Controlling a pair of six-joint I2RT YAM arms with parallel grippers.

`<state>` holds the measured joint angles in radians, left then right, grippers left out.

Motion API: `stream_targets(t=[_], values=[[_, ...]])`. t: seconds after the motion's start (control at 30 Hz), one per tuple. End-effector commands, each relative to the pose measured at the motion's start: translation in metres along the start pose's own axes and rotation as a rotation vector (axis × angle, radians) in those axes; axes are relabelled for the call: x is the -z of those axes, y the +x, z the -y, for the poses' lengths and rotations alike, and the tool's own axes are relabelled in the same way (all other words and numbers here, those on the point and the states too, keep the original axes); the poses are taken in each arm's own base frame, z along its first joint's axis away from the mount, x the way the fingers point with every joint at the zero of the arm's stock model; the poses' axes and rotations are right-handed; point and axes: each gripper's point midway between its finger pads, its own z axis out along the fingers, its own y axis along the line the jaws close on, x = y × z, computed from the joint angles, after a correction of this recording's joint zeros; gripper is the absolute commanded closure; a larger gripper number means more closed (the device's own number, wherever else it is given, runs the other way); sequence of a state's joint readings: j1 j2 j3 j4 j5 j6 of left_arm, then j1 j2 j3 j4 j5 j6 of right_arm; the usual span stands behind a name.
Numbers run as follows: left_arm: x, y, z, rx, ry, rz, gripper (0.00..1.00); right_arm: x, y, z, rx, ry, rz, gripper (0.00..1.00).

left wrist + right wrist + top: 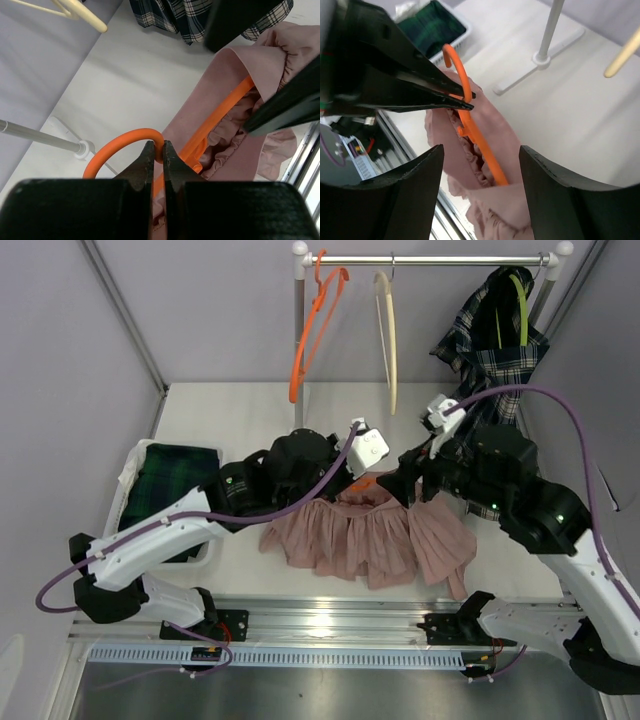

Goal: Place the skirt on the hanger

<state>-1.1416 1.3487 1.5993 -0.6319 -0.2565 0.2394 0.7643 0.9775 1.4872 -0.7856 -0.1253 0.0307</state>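
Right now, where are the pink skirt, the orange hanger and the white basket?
pink skirt [370,540], top view, middle of its pleated cloth.
orange hanger [482,146], right wrist view, on its straight arm.
white basket [131,478], top view, on its left rim.

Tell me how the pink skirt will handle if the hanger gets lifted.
Skirt probably floppy: it lies in gathered folds, spread on the table. Likely light, thin cloth that drapes over the hanger. It may slide off, since the right gripper stands open and only the left gripper holds the hanger.
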Motion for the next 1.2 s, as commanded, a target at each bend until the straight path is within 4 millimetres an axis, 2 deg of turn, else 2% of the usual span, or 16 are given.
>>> stream_targets(t=[0.0, 0.1, 0.27, 0.33, 0.4, 0.43, 0.47, 0.53, 0.57, 0.67, 0.83, 0.9, 0.97, 1.0, 1.1, 1.17], values=[[0.025, -0.039, -0.01, 0.013, 0.003, 0.156, 1.0, -0.026, 0.018, -0.001, 0.075, -0.049, -0.082, 0.33], [0.028, -0.042, -0.007, 0.013, 0.024, 0.177, 1.0, -0.032, 0.035, 0.006, 0.093, -0.028, -0.127, 0.32], [0.03, -0.043, -0.008, 0.014, 0.02, 0.193, 1.0, -0.037, 0.044, 0.0, 0.09, -0.074, -0.154, 0.32], [0.029, -0.044, -0.01, 0.017, 0.008, 0.197, 1.0, -0.038, 0.054, 0.0, 0.074, -0.077, -0.188, 0.36], [0.028, -0.043, -0.009, 0.017, 0.006, 0.197, 1.0, -0.036, 0.052, -0.001, 0.068, -0.078, -0.175, 0.39], [0.028, -0.042, -0.01, 0.017, 0.002, 0.196, 1.0, -0.037, 0.055, -0.002, 0.062, -0.079, -0.177, 0.45], [0.027, -0.042, -0.01, 0.019, 0.002, 0.196, 1.0, -0.035, 0.054, -0.002, 0.055, -0.077, -0.171, 0.62], [0.026, -0.042, -0.01, 0.025, -0.003, 0.202, 1.0, -0.032, 0.05, -0.004, 0.042, -0.081, -0.146, 0.7], [0.027, -0.043, -0.011, 0.03, -0.007, 0.208, 1.0, -0.032, 0.051, -0.005, 0.037, -0.085, -0.143, 0.81], [0.027, -0.044, -0.012, 0.046, -0.016, 0.218, 1.0, -0.028, 0.051, -0.005, 0.017, -0.072, -0.141, 0.96], [0.026, -0.048, -0.012, 0.081, -0.023, 0.236, 0.99, -0.019, 0.047, -0.003, -0.024, -0.038, -0.118, 1.0], [0.024, -0.047, -0.012, 0.093, -0.023, 0.234, 0.87, -0.014, 0.045, -0.004, -0.054, -0.029, -0.11, 1.0], [0.021, -0.047, -0.009, 0.1, -0.018, 0.23, 0.7, -0.008, 0.043, -0.003, -0.08, -0.009, -0.096, 1.0], [0.02, -0.046, -0.009, 0.108, -0.018, 0.229, 0.58, -0.006, 0.043, -0.001, -0.09, 0.005, -0.093, 1.0], [0.018, -0.042, -0.012, 0.133, -0.044, 0.211, 0.42, 0.004, 0.042, 0.009, -0.12, 0.077, -0.085, 1.0], [0.02, -0.042, -0.016, 0.148, -0.062, 0.213, 0.4, 0.009, 0.051, 0.021, -0.131, 0.156, -0.119, 1.0]])
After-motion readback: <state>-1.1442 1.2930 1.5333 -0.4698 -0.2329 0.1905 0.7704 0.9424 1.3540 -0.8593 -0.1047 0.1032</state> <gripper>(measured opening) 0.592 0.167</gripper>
